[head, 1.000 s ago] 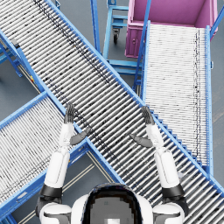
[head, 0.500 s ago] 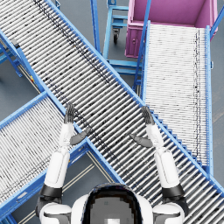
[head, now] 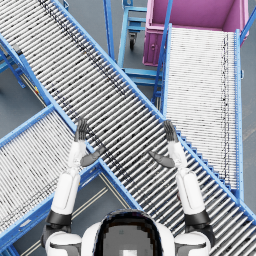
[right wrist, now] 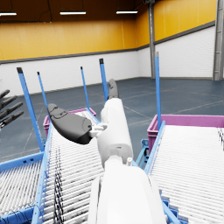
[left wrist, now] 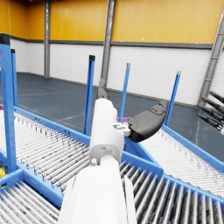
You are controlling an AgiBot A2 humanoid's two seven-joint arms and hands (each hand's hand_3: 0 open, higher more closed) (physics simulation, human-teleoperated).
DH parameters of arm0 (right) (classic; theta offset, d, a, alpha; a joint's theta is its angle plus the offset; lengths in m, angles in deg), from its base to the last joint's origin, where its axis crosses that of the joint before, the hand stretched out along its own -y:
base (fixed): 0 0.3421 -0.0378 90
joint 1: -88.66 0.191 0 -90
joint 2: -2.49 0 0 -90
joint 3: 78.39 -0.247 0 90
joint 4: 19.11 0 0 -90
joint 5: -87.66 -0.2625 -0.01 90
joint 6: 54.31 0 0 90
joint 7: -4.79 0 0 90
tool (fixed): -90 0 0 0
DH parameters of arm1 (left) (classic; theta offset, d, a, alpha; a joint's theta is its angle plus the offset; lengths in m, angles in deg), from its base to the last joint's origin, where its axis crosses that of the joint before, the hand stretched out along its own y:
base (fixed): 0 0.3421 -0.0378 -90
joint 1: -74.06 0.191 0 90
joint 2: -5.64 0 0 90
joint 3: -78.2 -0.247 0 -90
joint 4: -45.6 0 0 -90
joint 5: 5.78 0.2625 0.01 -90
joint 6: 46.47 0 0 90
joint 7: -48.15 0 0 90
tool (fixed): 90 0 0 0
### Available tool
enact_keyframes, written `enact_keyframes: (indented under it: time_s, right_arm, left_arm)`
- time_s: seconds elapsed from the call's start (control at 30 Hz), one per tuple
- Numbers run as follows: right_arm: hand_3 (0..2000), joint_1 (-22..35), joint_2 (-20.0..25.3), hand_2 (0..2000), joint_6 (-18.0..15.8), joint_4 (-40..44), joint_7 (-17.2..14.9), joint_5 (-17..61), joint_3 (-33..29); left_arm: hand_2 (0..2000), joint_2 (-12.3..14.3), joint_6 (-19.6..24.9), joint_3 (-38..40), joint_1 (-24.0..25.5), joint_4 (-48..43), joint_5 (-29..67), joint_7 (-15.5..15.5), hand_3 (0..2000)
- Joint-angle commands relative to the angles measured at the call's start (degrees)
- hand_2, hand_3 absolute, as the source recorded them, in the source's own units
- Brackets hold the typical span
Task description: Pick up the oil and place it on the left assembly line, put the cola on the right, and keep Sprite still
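Nearest, the left hand (head: pixel 81 145) and right hand (head: pixel 172 147) hover open and empty, fingers straight and pointing away, thumbs turned in toward each other, with a wide gap between them. Both hang over the near stretch of the middle line (head: pixel 125 120), a roller conveyor that runs diagonally from far left to near right. The left line (head: pixel 30 160) lies just beside the left hand, and the right line (head: pixel 200 90) stretches away on the far right and ends at a pink bin (head: pixel 200 12). No oil, cola or Sprite shows on any roller in any view, so where they are cannot be told; presumably they have yet to arrive along the middle line. Judged from the task alone, the oil is probably the heaviest and slickest of the three and wants a full wrap around the middle of its body, not the cap. The cola should be lighter, stiff and round, likely to roll on the rollers if tipped, so a firm hold at mid-height, kept upright, seems best. The Sprite is to stay untouched, so either reach should keep well clear of it.
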State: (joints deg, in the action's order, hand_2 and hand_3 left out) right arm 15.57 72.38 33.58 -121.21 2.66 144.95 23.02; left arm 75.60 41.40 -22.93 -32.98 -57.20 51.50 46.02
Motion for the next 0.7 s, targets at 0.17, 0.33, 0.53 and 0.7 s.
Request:
enact_keyframes:
  time_s: [0.17, 0.33, 0.53, 0.7]
  right_arm:
    - [0, 5.45, 2.60, 0, 1.71, -4.32, 1.73, -0.01, -7.38]
    - [0, 7.12, 3.33, 0, 2.03, -4.39, 2.05, -0.01, -11.26]
    - [0, 8.21, 3.97, 0, 2.10, -5.31, 2.12, 15.24, -13.15]
    - [0, 9.06, 4.36, 0, 2.10, -4.90, 2.13, 20.51, -14.47]
  left_arm:
    - [0, 2.08, 1.73, 9.28, -6.51, -2.67, -0.01, 1.72, 0]
    - [0, 2.77, 2.05, 12.92, -8.36, -2.87, -0.01, 2.05, 0]
    - [0, 3.18, 2.12, 15.31, -10.10, -4.20, 12.68, 2.11, 0]
    - [0, 3.51, 2.13, 15.05, -11.33, -5.03, 20.01, 2.12, 0]
